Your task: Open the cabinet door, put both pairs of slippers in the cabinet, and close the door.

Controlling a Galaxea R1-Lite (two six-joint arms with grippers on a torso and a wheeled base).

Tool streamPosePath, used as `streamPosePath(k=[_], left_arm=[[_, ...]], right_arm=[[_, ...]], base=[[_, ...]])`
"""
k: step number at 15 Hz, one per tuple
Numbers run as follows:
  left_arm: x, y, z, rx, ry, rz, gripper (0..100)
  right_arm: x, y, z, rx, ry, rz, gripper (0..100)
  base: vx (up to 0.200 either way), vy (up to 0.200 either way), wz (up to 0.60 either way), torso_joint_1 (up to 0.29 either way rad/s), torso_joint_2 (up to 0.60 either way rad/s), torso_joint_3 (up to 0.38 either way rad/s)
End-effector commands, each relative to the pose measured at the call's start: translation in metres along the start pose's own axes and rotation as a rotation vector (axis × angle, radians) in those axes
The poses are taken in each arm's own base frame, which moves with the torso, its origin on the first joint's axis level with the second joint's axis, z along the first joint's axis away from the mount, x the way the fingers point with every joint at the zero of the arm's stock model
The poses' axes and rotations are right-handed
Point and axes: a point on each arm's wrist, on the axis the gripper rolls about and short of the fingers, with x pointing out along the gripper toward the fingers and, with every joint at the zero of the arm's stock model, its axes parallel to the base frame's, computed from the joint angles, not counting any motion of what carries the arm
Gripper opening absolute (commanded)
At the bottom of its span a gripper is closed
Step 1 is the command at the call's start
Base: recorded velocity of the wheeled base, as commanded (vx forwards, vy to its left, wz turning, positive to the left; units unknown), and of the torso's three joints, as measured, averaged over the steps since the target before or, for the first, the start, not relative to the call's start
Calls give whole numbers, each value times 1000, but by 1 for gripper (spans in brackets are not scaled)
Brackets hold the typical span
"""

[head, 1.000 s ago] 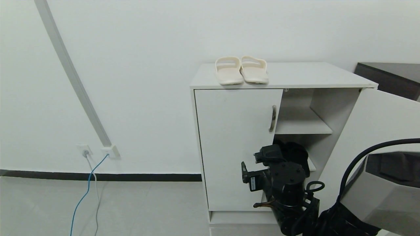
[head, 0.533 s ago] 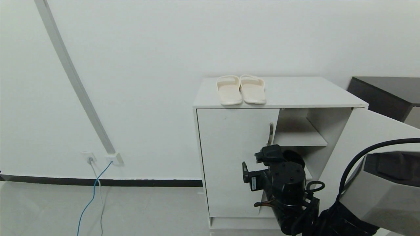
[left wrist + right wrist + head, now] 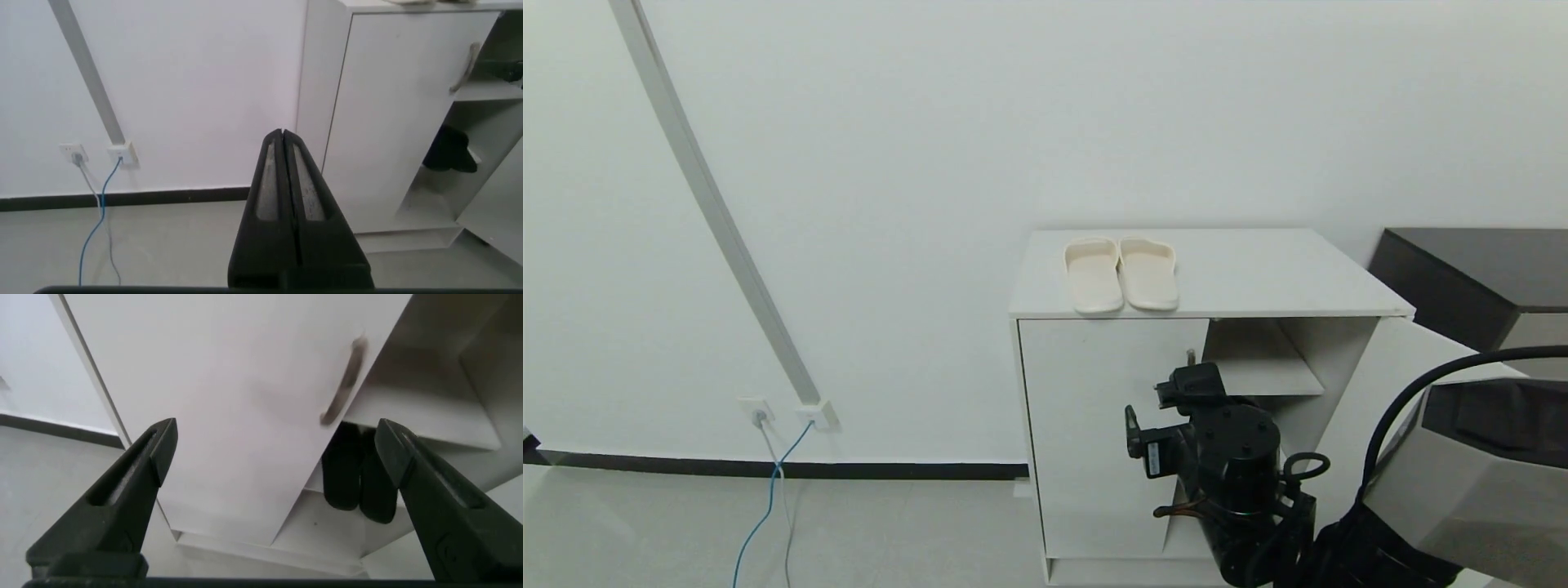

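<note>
head view: a pair of cream rubber slippers [image 3: 1121, 274] sits on top of a white two-door wooden cabinet [image 3: 1258, 282], its right door [image 3: 1364, 392] standing open, the other closed. left wrist view: the left tool [image 3: 283, 137] is pressed closed on nothing, well apart from the cabinet. right wrist view: the right tool [image 3: 276, 434] is spread wide before the closed door's curved metal handle [image 3: 343, 380], a pair of black slippers [image 3: 359, 475] on the lower shelf inside.

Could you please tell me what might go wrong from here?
The cream slippers sit at the front edge of the cabinet top, so a clumsy grasp could knock them off. The open right gripper hangs near the handle of the closed door and the open door, and might catch either.
</note>
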Motion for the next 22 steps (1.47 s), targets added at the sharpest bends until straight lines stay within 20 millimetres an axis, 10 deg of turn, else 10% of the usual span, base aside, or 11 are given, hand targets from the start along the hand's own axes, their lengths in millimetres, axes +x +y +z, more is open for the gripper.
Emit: streamPosePath(k=[1,15,22], left_arm=[[0,0,0,0,0,0,0],[0,0,0,0,0,0,0],[0,0,0,3,0,0,0]], right_arm=[[1,1,-2,-3,4,0,100],[4,1,1,13,-33,21,100],[23,-4,59,52,-94,6,100]], base=[[0,0,0,232,-569,-325],[0,0,0,210,-470,-261],[0,0,0,81,-167,-91]])
